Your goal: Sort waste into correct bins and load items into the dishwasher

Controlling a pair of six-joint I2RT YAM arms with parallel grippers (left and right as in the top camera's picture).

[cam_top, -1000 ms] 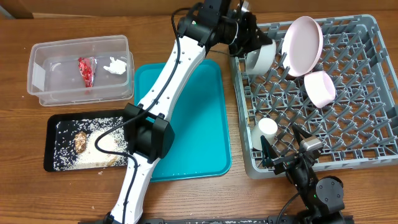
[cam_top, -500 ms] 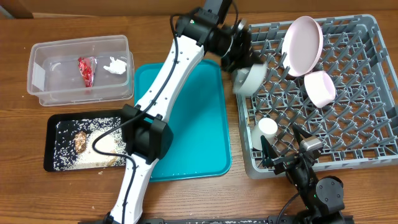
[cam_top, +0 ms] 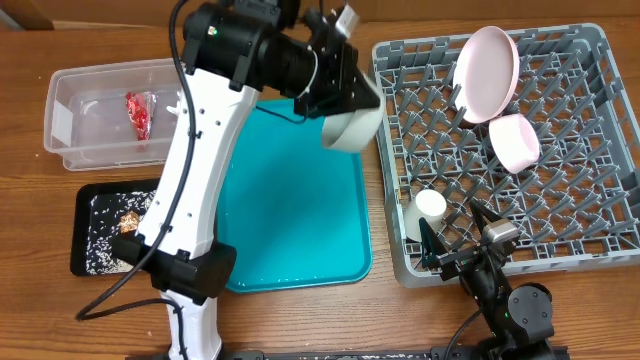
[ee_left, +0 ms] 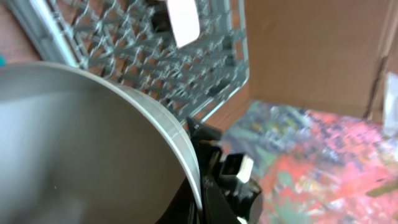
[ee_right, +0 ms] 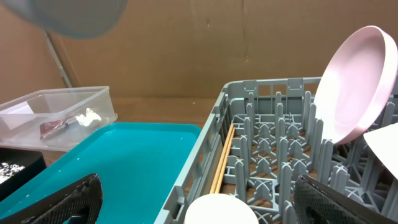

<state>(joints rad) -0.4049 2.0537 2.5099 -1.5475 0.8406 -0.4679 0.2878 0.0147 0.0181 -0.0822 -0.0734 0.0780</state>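
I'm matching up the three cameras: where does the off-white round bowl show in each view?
Overhead: the off-white round bowl is upper centre, at the top right corner of the teal plastic tray.
Left wrist: it fills the lower left.
Right wrist: it is in the top left corner, cut off by the edge.
Shared landmark: the grey plastic dish rack.

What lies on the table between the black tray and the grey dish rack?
The teal serving tray, partly hidden by the left arm; the overhead view shows it.
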